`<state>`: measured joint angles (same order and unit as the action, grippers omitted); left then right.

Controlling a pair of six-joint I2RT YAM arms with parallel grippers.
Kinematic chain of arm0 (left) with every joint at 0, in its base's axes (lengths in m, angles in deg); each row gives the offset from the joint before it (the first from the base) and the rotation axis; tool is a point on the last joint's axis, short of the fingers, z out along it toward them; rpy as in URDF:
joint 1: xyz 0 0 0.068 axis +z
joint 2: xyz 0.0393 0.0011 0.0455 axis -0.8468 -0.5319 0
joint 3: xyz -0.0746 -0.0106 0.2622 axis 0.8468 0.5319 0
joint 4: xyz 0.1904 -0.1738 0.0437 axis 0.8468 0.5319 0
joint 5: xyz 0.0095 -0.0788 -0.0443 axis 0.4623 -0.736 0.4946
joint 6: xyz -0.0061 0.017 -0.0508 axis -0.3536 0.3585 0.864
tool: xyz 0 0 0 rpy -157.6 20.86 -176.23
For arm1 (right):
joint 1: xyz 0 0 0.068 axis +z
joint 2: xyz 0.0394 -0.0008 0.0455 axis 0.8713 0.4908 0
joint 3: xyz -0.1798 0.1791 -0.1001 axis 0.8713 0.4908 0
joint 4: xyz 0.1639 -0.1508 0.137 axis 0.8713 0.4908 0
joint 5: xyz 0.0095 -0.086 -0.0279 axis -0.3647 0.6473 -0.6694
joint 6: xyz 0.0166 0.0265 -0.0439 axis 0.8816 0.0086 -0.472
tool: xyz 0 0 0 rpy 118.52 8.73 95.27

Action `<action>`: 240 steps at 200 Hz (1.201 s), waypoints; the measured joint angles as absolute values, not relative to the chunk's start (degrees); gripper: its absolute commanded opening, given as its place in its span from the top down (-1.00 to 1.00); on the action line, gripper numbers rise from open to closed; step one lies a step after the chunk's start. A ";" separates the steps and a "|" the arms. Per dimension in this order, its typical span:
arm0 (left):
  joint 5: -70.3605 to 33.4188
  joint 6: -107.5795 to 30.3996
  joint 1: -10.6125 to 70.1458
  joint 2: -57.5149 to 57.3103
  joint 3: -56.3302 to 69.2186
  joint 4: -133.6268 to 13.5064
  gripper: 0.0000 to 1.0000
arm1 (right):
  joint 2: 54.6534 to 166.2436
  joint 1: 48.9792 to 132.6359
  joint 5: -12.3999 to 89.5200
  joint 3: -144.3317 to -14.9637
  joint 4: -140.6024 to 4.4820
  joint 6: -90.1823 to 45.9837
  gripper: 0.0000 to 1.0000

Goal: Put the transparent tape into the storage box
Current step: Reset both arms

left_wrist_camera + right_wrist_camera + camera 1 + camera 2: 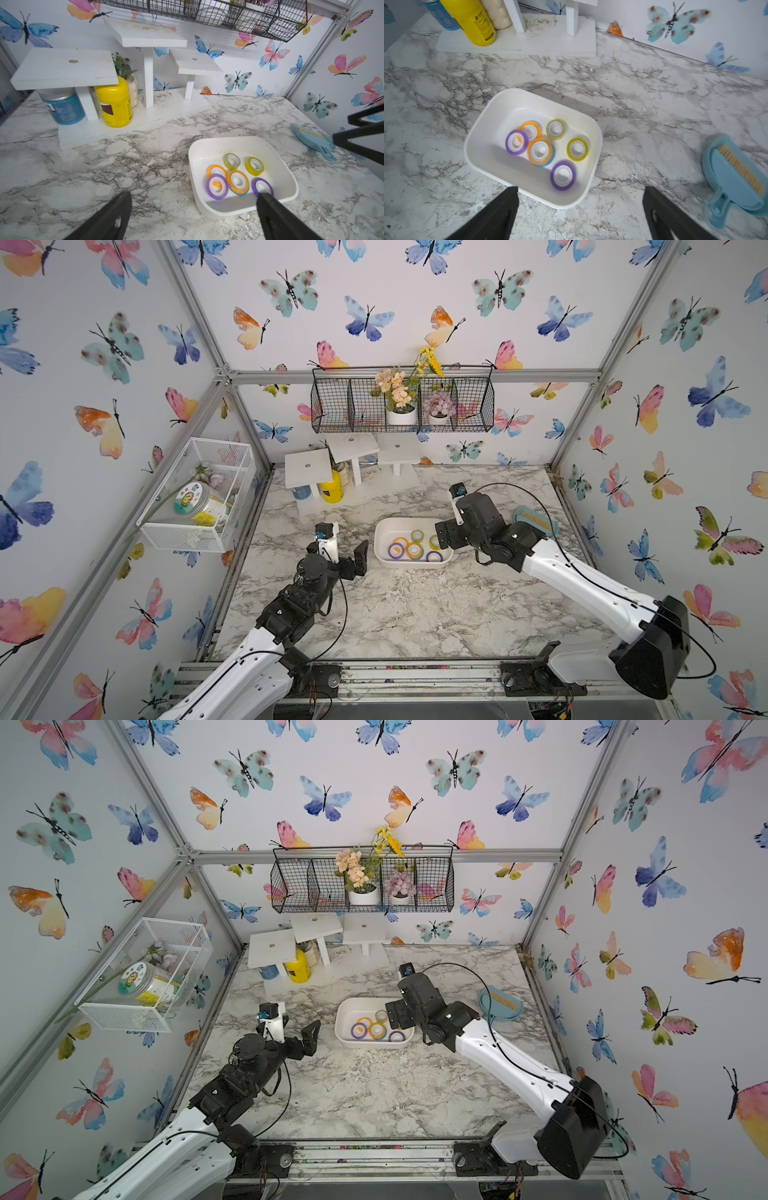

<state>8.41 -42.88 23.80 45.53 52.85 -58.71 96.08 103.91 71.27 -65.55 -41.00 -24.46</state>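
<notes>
**Tape rolls inside storage box; both end effectors open and empty**

The storage box (483, 133) sits on the marble-patterned table (415, 614), roughly at mid-table between the 2 arms. The transparent tape (539, 151) lies inside the box on its floor. The wrist views show 2 yellow-green rolls, 2 purple rolls and 2 orange rolls. The edge of a blue roll shows beneath 1 orange roll. 1 purple roll overlaps the other orange roll. The remaining purple roll lies apart, near the box wall closest to the arms' bases.

The right end effector (580, 209) hangs above the box's right end. Its fingers (500, 216) stand wide apart with nothing between them.

The left end effector (193, 212) is positioned to the left of the box, above bare table. Its fingers (108, 220) are likewise spread wide and hold nothing.

A blue dustpan with brush (737, 178) lies on the table to the right of the box, apart from it. A white tiered stand (133, 116) occupies the far left of the table, with a yellow bottle (114, 101) and a blue jar (62, 108) on its base.
</notes>
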 measured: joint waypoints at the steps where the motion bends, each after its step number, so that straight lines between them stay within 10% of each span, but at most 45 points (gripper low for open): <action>1: 8.74 -43.03 23.80 45.68 52.89 -58.71 -0.97 | 95.84 103.91 71.53 -65.20 -41.18 -24.46 -0.98; 102: 19.47 -55.76 31.10 48.83 66.55 -77.57 -0.97 | 76.54 103.08 99.97 -28.33 -75.78 -30.49 -0.97; 161: 0.70 -50.47 61.85 31.03 73.99 -98.58 -0.97 | 74.71 89.55 96.27 -16.24 -97.33 -31.60 -0.98; 240: -9.03 -53.07 58.97 2.88 67.69 -115.34 -0.97 | 83.71 83.06 92.62 -13.66 -114.51 -33.79 -0.97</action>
<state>-9.03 -53.07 58.97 2.88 67.69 -115.34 83.71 83.06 92.62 -13.66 -114.51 -33.79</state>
